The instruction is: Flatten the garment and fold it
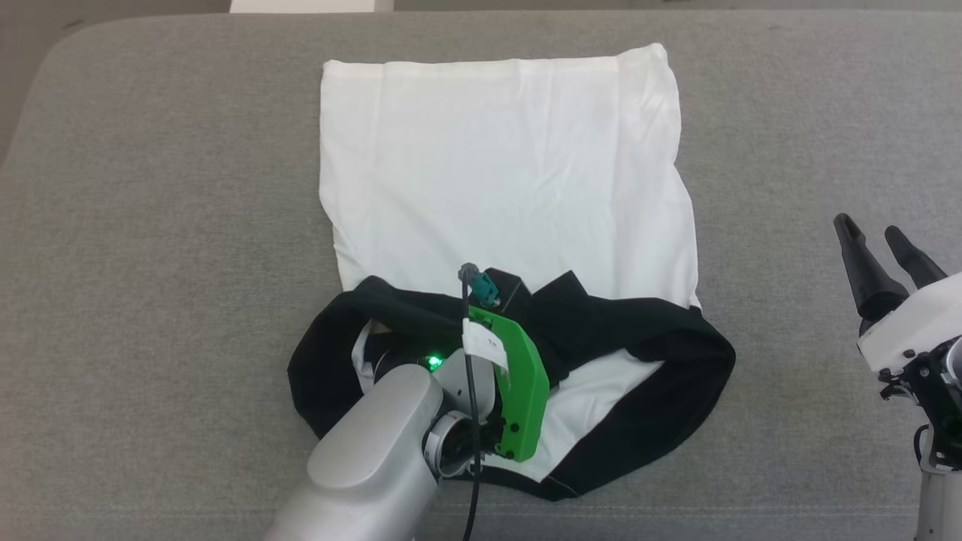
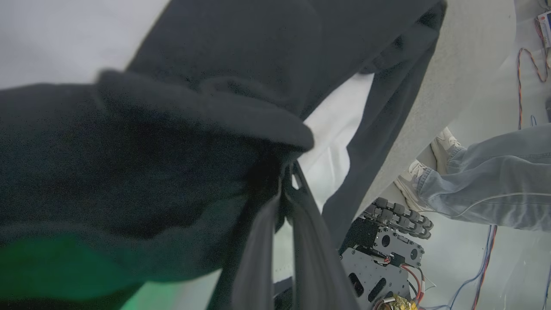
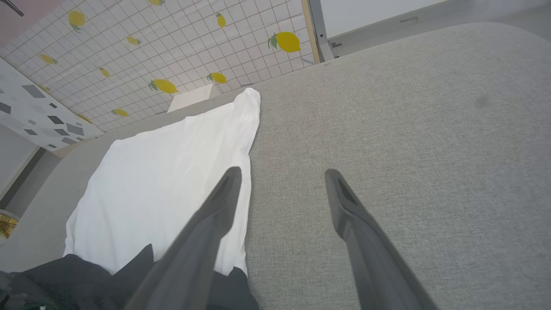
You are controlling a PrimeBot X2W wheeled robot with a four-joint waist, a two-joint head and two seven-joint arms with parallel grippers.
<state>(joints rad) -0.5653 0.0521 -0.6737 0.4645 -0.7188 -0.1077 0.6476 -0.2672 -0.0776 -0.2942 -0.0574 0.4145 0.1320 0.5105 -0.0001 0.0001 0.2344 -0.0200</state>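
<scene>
The garment (image 1: 503,165) lies on the grey padded surface (image 1: 165,225), white body spread toward the far side, black sleeves (image 1: 669,391) bunched at the near end. Its chest print is hidden. My left wrist (image 1: 518,376), with its green bracket, hangs over the near black folds. In the left wrist view my left gripper (image 2: 286,172) is shut on a fold of the black sleeve (image 2: 193,107), the fingertips buried in cloth. My right gripper (image 1: 868,228) stands open off the shirt's right side; in the right wrist view the right gripper (image 3: 282,176) has the garment's (image 3: 163,181) right edge beneath its left finger.
The grey surface (image 3: 409,129) stretches wide on both sides of the shirt. A tiled wall with lemon prints (image 3: 172,38) rises beyond it. A person's jeans-clad legs (image 2: 486,176) and pale shoes stand beside the robot's base (image 2: 379,258), with loose wires on the floor.
</scene>
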